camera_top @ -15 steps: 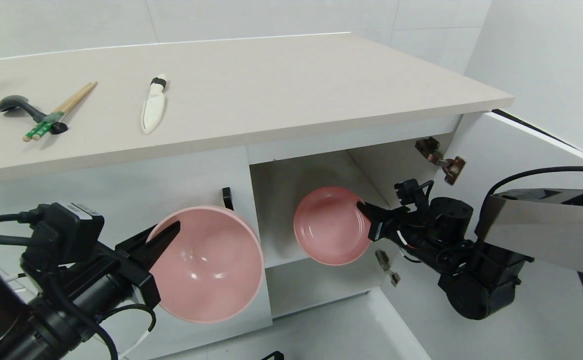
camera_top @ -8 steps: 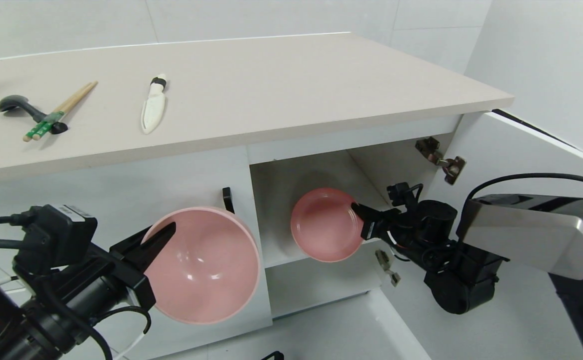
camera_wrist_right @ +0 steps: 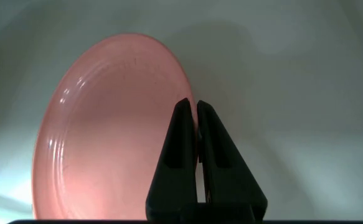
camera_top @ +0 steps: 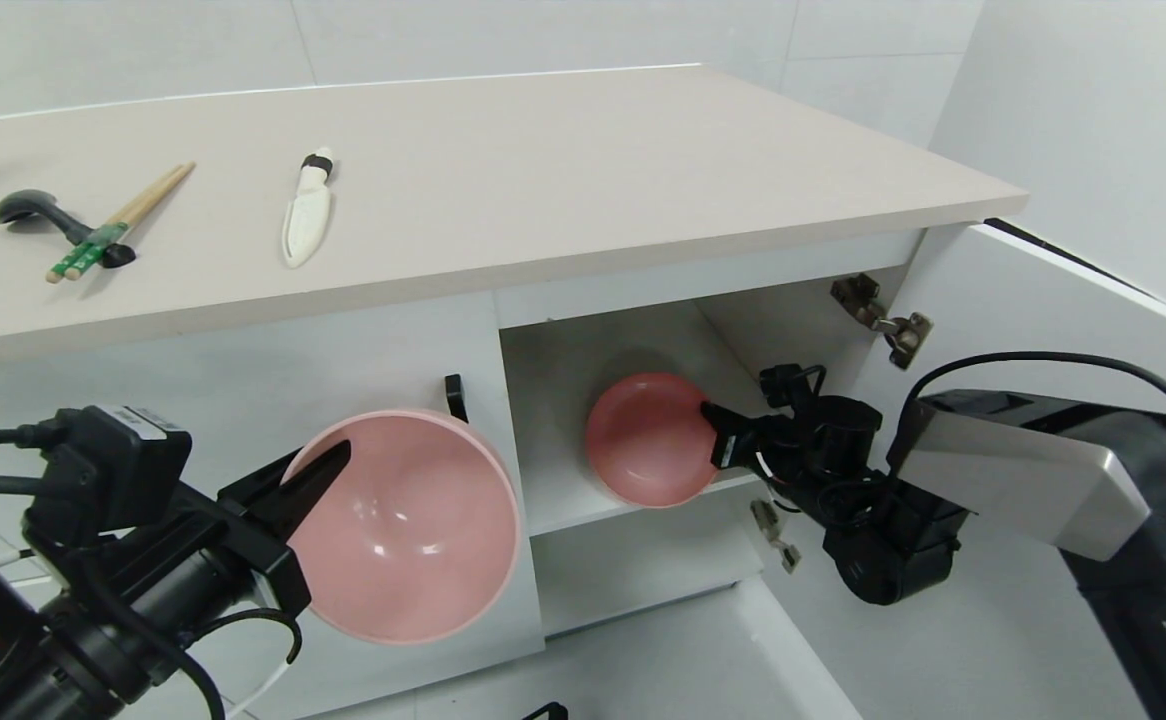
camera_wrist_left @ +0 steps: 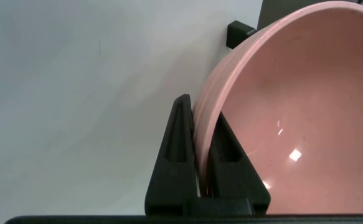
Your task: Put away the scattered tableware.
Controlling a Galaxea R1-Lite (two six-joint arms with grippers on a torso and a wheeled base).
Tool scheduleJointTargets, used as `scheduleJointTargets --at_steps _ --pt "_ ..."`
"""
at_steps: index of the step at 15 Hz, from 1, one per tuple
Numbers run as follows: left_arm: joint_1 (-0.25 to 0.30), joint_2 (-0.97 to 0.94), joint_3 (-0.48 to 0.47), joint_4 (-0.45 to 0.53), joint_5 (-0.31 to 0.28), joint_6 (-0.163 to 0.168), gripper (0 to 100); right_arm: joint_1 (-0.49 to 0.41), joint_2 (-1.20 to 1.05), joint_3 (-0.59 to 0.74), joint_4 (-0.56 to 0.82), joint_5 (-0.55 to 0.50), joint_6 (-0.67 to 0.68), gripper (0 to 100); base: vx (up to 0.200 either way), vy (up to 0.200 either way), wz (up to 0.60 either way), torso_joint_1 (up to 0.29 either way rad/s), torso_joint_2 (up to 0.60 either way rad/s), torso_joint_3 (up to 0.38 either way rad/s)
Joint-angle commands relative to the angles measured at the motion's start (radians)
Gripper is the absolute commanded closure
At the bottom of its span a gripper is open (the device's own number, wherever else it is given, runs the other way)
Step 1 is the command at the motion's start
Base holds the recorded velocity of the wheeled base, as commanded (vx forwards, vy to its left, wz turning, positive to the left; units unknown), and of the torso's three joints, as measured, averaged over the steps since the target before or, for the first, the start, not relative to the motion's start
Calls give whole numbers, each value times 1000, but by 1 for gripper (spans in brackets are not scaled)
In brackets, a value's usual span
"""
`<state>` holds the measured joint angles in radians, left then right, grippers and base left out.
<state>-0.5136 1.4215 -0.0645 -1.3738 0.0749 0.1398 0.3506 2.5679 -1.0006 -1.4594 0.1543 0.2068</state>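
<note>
My left gripper (camera_top: 318,470) is shut on the rim of a large pink bowl (camera_top: 408,525), held low in front of the closed left cabinet door; the left wrist view has the bowl (camera_wrist_left: 293,118) pinched at the gripper (camera_wrist_left: 203,134). My right gripper (camera_top: 711,425) is shut on the rim of a pink plate (camera_top: 648,440), which is tilted on edge inside the open cabinet, over the upper shelf (camera_top: 563,515). In the right wrist view the plate (camera_wrist_right: 106,124) stands before the gripper (camera_wrist_right: 195,118). On the counter lie chopsticks (camera_top: 121,222), a black spoon (camera_top: 38,215) and a white sheathed knife (camera_top: 308,208).
The cabinet's right door (camera_top: 1043,300) stands open beside my right arm, with hinges (camera_top: 883,318) on the frame. A black handle (camera_top: 454,396) is on the closed left door. The countertop (camera_top: 543,170) is bare to the right of the knife.
My right arm has pushed the plate further into the cabinet, back and slightly down over the shelf. The left gripper with the bowl has barely shifted.
</note>
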Motion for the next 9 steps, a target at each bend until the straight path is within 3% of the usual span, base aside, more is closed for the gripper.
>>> scheduleJointTargets --at_steps 1,9 --pt "0 1 0 -1 0 0 100 1 15 -39 8 -2 6 100 0 0 0 0 0 0" --pt "0 5 0 -1 0 -3 100 -9 69 -199 111 -5 23 100 0 0 0 0 0 0"
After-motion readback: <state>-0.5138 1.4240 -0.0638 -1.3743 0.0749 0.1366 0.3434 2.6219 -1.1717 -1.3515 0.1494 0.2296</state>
